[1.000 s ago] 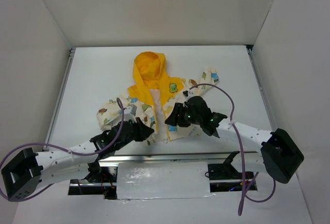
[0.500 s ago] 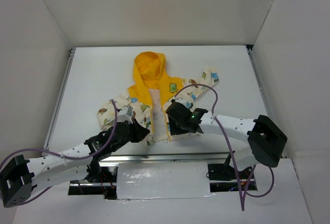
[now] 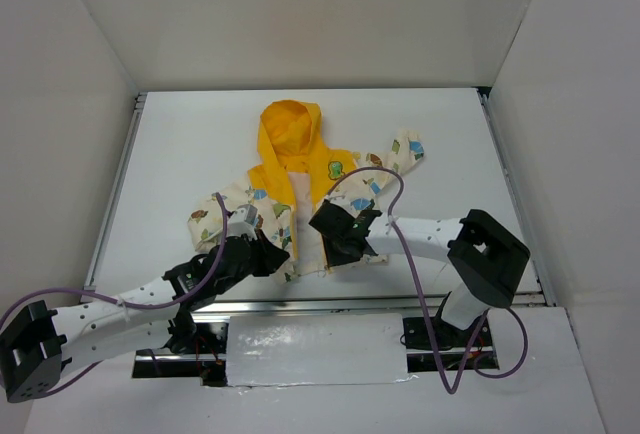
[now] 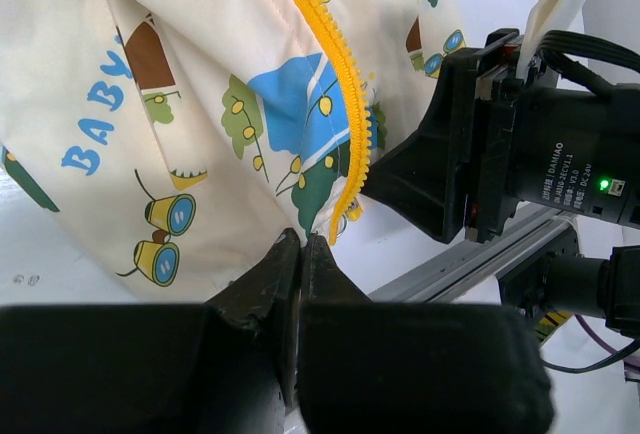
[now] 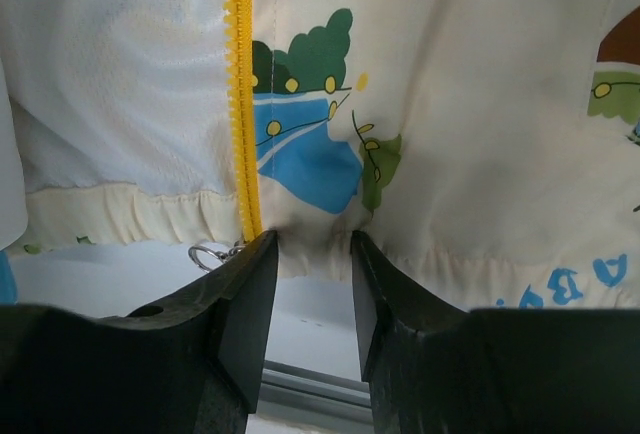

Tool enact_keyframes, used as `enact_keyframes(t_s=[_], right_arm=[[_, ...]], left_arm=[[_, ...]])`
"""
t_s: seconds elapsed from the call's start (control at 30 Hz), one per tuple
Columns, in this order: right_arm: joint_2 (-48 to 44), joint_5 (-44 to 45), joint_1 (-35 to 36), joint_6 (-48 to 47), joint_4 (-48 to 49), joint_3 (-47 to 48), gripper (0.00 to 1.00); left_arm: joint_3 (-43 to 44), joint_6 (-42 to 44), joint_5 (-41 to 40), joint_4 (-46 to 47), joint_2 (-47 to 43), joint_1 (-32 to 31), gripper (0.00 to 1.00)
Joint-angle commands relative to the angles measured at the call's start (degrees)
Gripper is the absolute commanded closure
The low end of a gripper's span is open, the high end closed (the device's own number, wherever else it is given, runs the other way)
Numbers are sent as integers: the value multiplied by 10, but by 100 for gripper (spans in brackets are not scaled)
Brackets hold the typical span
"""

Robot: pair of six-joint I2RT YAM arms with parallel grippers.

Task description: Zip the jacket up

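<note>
At the jacket [image 3: 292, 139] hem, left arm [image 3: 130, 299] faces right arm [image 3: 425, 238].

Jacket [image 3: 262, 206]: cream w/ cartoon prints, i.e. green trees [image 5: 330, 49], blue patches, brown bits, blue "BABY" lettering [image 4: 95, 139]. Hood [image 3: 287, 134] bright yellow, zipper teeth [image 4: 338, 72] same yellow. Lining [image 5: 120, 84] white mesh. Chest patch [image 3: 337, 166] green. Left gripper [image 4: 300, 244] & right gripper [image 5: 313, 244] black. Arm links [image 3: 120, 306] white, cables [image 3: 415, 284] purple. Table [image 3: 190, 144] white.
</note>
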Motion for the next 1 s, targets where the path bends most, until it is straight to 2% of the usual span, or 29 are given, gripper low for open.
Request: enact_keyframes(t_s=[0.0,0.07,0.13,0.17,0.27,0.37,0.4,0.5,0.6,0.97], right_arm=[[15,-5,5,4,15,7,62],[20,-10,7,9,20,-1,66],[27,-12,9,12,24,-5,77],[29,-12,9,13,26,-3,85],[26,-12,14,13,23,2,97],[13,-12,14,13,23,6,100],[9,-12,14,13,24,7,98],[-2,-5,20,17,13,15,76],[2,15,34,23,-4,28,64],[50,25,48,31,-6,48,58]], left_arm=[[7,1,-4,4,-10,2,100],[5,1,-6,2,-12,3,100],[4,1,-7,2,-14,3,100],[4,1,-7,3,-14,3,100],[4,1,-7,4,-11,3,100],[5,1,-7,3,-9,3,100],[7,1,-7,3,-8,3,100],[7,1,-5,2,-7,3,100],[8,2,-4,2,-5,3,100],[14,8,-1,4,5,3,100]])
